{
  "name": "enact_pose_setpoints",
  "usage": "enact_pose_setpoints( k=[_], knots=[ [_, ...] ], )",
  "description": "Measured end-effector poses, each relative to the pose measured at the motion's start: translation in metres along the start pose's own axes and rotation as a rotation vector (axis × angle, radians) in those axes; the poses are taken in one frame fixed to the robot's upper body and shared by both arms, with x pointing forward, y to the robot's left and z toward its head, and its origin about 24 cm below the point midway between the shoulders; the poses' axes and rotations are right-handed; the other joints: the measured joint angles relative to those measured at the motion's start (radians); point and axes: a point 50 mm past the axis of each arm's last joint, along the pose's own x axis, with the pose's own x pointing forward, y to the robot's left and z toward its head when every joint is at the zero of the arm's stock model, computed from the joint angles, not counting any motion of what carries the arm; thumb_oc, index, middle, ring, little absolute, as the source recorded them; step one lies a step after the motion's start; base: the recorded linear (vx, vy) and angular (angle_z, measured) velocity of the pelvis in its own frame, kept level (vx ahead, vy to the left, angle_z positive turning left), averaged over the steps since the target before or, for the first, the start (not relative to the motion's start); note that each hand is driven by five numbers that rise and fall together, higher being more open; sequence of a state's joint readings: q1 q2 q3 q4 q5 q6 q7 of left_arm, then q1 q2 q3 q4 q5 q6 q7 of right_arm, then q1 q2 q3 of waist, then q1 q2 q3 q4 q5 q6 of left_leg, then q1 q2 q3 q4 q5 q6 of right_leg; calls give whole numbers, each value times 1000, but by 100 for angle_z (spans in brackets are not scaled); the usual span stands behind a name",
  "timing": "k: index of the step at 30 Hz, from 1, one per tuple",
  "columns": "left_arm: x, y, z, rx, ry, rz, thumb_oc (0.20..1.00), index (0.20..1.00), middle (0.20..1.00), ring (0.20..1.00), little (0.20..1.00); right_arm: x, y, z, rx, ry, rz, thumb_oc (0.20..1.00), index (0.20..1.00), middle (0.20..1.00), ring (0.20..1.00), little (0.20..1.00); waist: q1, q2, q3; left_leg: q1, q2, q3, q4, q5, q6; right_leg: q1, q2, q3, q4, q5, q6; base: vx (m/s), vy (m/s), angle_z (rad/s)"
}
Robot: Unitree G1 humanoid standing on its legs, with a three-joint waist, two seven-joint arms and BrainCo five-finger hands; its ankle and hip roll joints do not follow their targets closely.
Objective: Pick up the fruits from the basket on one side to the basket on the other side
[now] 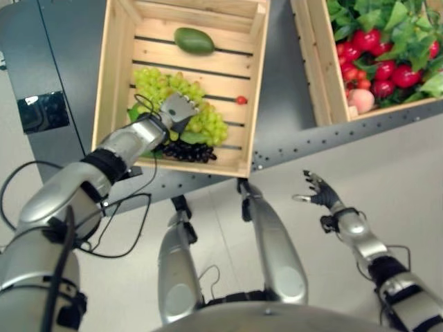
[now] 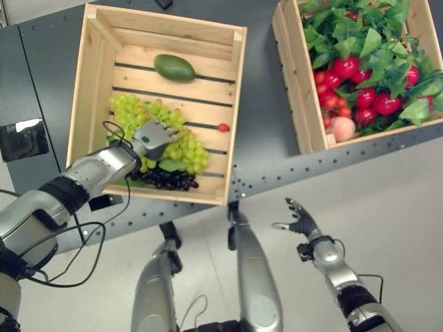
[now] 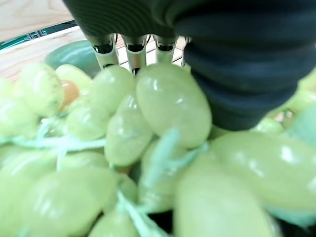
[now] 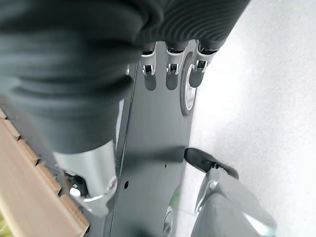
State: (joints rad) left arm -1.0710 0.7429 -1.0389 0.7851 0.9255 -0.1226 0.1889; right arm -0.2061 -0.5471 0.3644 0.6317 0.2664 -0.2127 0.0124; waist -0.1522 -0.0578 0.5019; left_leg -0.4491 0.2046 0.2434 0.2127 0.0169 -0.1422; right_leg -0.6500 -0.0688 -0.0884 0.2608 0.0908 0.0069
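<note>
My left hand (image 1: 178,111) lay on the grapes (image 1: 208,124), fingers hidden among them; grip unclear. Right hand (image 1: 320,191) hung open, idle, at four o'clock.

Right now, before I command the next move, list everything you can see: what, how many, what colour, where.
left crate: one, pale wood, on the dark table's left part
right crate: one, pale wood, on the table's right part
green grapes: one bunch, light green, middle of the left crate
dark grapes: one bunch, black, near the left crate's front edge
mango: one, dark green, back of the left crate
small red fruit: one, red, right side of the left crate
red fruits: several, red, among green leaves in the right crate
peach: one, pink, right crate's front corner
table: one, dark grey
left hand: on the green grapes, fingers hidden among them
right hand: open, over the floor in front of the table
</note>
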Motion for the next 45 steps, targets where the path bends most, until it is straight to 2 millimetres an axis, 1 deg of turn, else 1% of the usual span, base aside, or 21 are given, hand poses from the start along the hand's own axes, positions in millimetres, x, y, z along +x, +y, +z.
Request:
enact_pose_setpoints(
  k=[5,11,19,21,22,23,24,26,27,28,30,31,32,33,34,35,37,39,40,42,45],
  knots=[
    [3,-2,0,-7,14,-4,200,200,200,200,200,-1,-5,1,-13,-1,-6,1000,1000,1000,1000,1000,-2,-1,-1,1,2,0,1,-1,0,0,2,1,4,0,0,2,0,-1],
    [7,-4,2,-16,37,-16,200,200,200,200,200,0,-5,2,1,-6,-6,1000,1000,1000,1000,1000,-3,-11,-6,0,2,0,7,-6,-1,0,2,3,2,0,0,0,0,0],
    [5,-12,-2,-20,64,-45,200,200,200,200,200,0,-1,1,-6,-2,12,1000,1000,1000,1000,1000,0,-49,-29,-1,2,0,12,-8,-4,-1,4,4,-3,-2,-2,3,1,-2],
    [3,-14,-5,-50,79,-40,200,200,200,200,200,0,0,1,-5,-3,15,1000,1000,1000,1000,1000,-1,-52,-31,-2,2,0,13,-8,-4,-1,4,4,-4,-2,-2,0,0,0],
    [1,-16,-7,-106,106,-30,200,200,200,200,200,0,0,1,-5,-4,15,1000,1000,1000,1000,1000,-3,-52,-31,-2,3,0,13,-9,-3,-2,3,4,-4,-2,-2,8,-24,-6],
    [-1,-14,-12,-181,143,1,200,200,200,200,200,0,1,2,-3,-7,15,1000,1000,1000,1000,1000,-4,-52,-31,-1,3,-1,14,-12,-4,-2,4,4,-1,-1,-2,9,-24,-6],
    [-3,-19,-10,-211,150,-3,200,200,200,200,200,0,1,2,-2,-9,15,1000,1000,1000,1000,1000,-5,-52,-31,-1,4,-1,15,-12,-5,-3,3,4,-1,-1,-2,16,-26,-5],
    [-10,-12,-17,-297,177,57,200,200,200,200,200,0,3,4,6,-23,13,1000,1000,1000,1000,1000,-3,-50,-30,-4,1,-3,14,-13,-6,-8,3,1,12,3,3,0,0,0],
    [-21,-10,-20,-365,180,101,200,200,200,200,200,-2,2,3,28,-26,-6,1000,1000,1000,1000,1000,-3,-49,-29,-7,3,-7,13,-13,-7,-14,4,-2,20,-1,-2,0,0,0],
    [-26,-10,-22,-393,187,116,200,200,200,200,200,-3,2,2,34,-25,-13,1000,1000,1000,1000,1000,-2,-49,-28,-7,1,-10,12,-13,-7,-16,4,-4,23,-2,-4,18,-12,4],
    [-58,-5,-32,-459,207,202,200,200,200,200,200,-6,-3,-1,78,-23,-60,1000,1000,1000,1000,1000,1,-42,-18,-10,2,-28,10,-12,-15,-15,3,-12,30,-11,-16,23,-5,9],
    [-65,-3,-34,-466,216,221,200,200,200,200,200,-8,-5,-4,83,-16,-71,1000,1000,1000,1000,1000,10,-34,-12,-7,-1,-30,10,-11,-15,-13,1,-16,38,-9,-24,22,3,19],
    [-80,-3,-41,-501,252,259,200,200,200,200,200,-12,-9,-8,89,-2,-89,1000,1000,1000,1000,1000,25,-21,3,4,-3,-34,10,-12,-16,-2,-4,-20,48,-14,-35,20,13,13],
    [-99,-2,-45,-552,297,313,200,200,200,200,200,-13,-9,-10,110,-1,-104,1000,1000,1000,1000,1000,39,-17,5,10,-4,-35,9,-14,-18,1,-6,-18,50,-17,-38,12,11,10],
    [-106,-2,-46,-572,309,340,200,200,200,200,200,-15,-10,-12,110,6,-106,1000,1000,1000,1000,1000,38,-13,7,12,-2,-35,9,-14,-18,5,-6,-18,51,-17,-38,7,14,6],
    [-112,0,-46,-602,315,369,200,200,200,200,200,-18,-11,-16,107,22,-108,1000,1000,1000,1000,1000,56,-3,14,21,-5,-40,9,-15,-17,18,-8,-19,51,-19,-36,8,10,13],
    [-119,1,-43,-643,315,388,200,200,200,200,200,-18,-10,-17,111,22,-102,1000,1000,1000,1000,1000,83,1,16,30,-12,-53,12,-15,-15,32,-12,-19,56,-29,-26,17,9,15],
    [-126,-1,-40,-683,325,408,200,200,200,200,200,-18,-11,-17,112,26,-99,1000,1000,1000,1000,1000,92,1,16,38,-11,-55,13,-16,-9,41,-16,-20,57,-31,-23,15,13,9],
    [-129,-2,-39,-699,333,410,200,200,200,200,200,-19,-11,-17,112,25,-97,1000,1000,1000,1000,1000,87,1,16,39,-11,-55,12,-16,-9,44,-18,-21,56,-31,-23,11,16,10],
    [-135,-4,-39,-739,355,429,200,200,200,200,200,-21,-13,-20,113,35,-105,1000,1000,1000,1000,1000,93,1,16,45,-13,-58,12,-12,-4,53,-22,-24,57,-30,-22,11,8,9],
    [-135,0,-36,-779,346,457,200,200,200,200,200,-22,-13,-23,110,55,-98,1000,1000,1000,1000,1000,96,1,16,59,-13,-59,11,-11,-4,67,-23,-26,57,-30,-22,3,2,1]
  ],
)
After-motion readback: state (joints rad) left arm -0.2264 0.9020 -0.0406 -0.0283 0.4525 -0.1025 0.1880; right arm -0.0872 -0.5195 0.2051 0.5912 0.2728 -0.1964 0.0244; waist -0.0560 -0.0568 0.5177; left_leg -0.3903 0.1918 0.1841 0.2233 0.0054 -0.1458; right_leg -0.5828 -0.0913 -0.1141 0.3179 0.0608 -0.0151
